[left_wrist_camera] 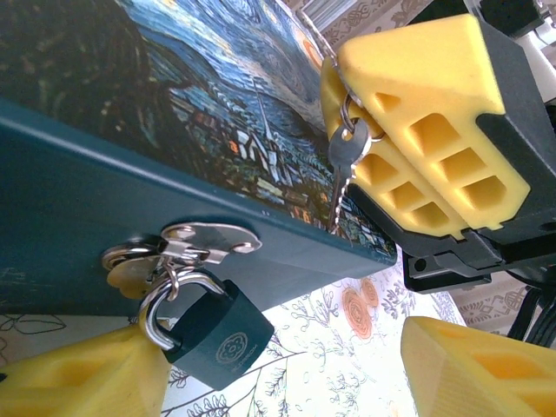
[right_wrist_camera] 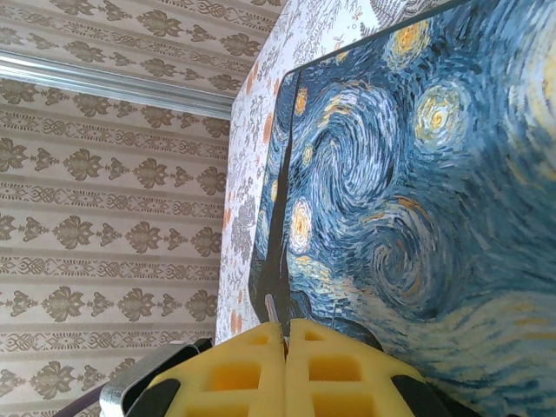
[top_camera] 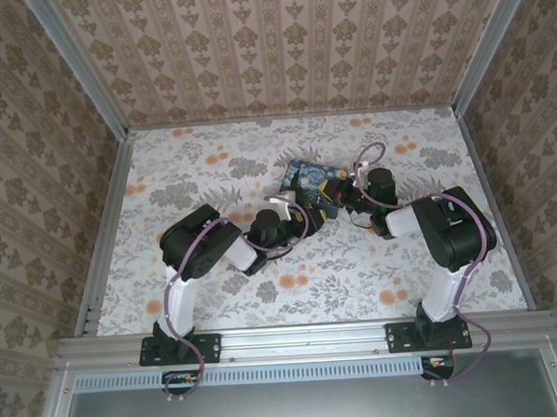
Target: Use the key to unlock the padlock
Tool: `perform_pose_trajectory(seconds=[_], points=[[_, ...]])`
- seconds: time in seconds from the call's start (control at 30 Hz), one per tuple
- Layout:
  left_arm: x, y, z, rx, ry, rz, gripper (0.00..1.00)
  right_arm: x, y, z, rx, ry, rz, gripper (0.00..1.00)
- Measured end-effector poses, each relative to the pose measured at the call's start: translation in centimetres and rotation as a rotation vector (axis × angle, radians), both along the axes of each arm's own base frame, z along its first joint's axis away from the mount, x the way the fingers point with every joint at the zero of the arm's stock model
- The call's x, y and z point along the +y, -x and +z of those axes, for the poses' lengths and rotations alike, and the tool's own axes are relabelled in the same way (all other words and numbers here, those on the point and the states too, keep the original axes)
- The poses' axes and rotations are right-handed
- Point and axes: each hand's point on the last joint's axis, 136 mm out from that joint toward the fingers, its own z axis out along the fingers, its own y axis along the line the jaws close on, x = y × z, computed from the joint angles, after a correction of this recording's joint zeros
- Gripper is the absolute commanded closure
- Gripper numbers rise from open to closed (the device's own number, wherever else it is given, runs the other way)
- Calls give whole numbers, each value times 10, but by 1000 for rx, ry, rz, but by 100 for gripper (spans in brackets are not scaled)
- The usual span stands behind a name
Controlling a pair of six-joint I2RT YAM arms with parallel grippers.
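The small dark padlock (left_wrist_camera: 215,334) hangs by its pale shackle from a metal hasp (left_wrist_camera: 187,243) on the front of the night-sky box (left_wrist_camera: 174,113). My left gripper (left_wrist_camera: 274,365) is open, and the padlock sits between its yellow fingers (left_wrist_camera: 78,382), close to the left one. The thin silvery key (left_wrist_camera: 341,169) dangles on its ring from my right gripper (right_wrist_camera: 286,334), which is shut on it over the box lid (right_wrist_camera: 408,191). Past those pads, a thin bit of metal pokes out. From above, both grippers (top_camera: 302,217) (top_camera: 339,196) meet at the box (top_camera: 313,181).
The box lies near the middle of the floral table (top_camera: 211,165), tilted toward the back. Patterned walls (top_camera: 279,40) close in the back and both sides, with a metal rail (top_camera: 304,338) along the near edge. Open table surface lies to the left and front.
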Motion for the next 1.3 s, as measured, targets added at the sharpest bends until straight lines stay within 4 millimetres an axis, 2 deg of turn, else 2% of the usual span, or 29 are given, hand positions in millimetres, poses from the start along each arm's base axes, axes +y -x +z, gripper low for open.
perform_pose_trajectory(seconds=[0.57, 0.9, 1.3], points=[[-1, -2, 3, 42, 24, 50, 29, -3, -1, 0, -15, -12, -1, 100], [-4, -2, 19, 20, 54, 67, 30, -6, -2, 0, -17, -19, -11, 100], [-4, -4, 16, 31, 66, 84, 28, -8, -3, 0, -26, -27, -18, 100]])
